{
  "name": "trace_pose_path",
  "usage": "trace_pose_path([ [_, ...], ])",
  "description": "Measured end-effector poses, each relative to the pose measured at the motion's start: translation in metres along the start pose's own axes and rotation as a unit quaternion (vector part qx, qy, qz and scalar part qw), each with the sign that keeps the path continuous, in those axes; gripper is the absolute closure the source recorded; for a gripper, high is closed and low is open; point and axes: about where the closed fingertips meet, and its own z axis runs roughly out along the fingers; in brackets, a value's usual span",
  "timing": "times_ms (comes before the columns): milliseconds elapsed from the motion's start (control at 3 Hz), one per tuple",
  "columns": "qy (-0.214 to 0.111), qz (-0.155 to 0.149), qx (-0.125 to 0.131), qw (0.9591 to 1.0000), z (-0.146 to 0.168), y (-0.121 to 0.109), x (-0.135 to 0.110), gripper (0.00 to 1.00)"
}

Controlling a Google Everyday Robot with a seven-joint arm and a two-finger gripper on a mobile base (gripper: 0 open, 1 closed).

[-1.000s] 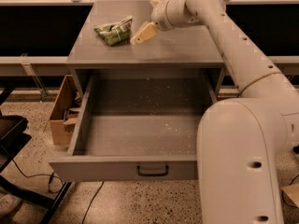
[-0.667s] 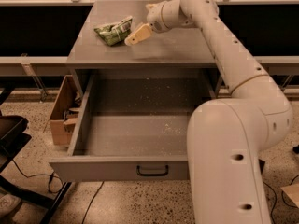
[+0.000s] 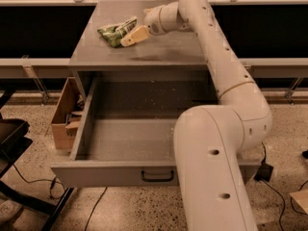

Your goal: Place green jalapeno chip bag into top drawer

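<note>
The green jalapeno chip bag (image 3: 113,32) lies crumpled on the grey cabinet top (image 3: 159,52), at its back left. My gripper (image 3: 130,34) reaches in from the right, its cream fingers (image 3: 136,35) right at the bag's right edge and overlapping it. The top drawer (image 3: 130,138) stands pulled fully open below the cabinet top, its speckled grey floor bare, its front panel with a black handle (image 3: 157,176) nearest the camera. My white arm crosses over the drawer's right side and hides it.
A cardboard box (image 3: 65,114) with clutter stands on the floor left of the drawer. A black stand (image 3: 14,143) sits at the far left. Cables (image 3: 96,206) run over the speckled floor. A rail (image 3: 38,66) runs behind the cabinet.
My gripper has moved left across the cabinet top, from a gap beside the bag to the bag's right edge. The bag and drawer have not moved.
</note>
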Motion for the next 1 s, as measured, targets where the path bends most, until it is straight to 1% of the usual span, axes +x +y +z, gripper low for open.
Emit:
trace_pose_path([
  [333,-0.020,0.015,-0.011,0.9996,0.018,0.001,0.002,0.00],
  [667,-0.027,0.023,-0.017,0.9992,0.028,0.003,0.006,0.00],
  [1000,-0.031,0.029,-0.024,0.9988,0.042,0.007,0.014,0.27],
])
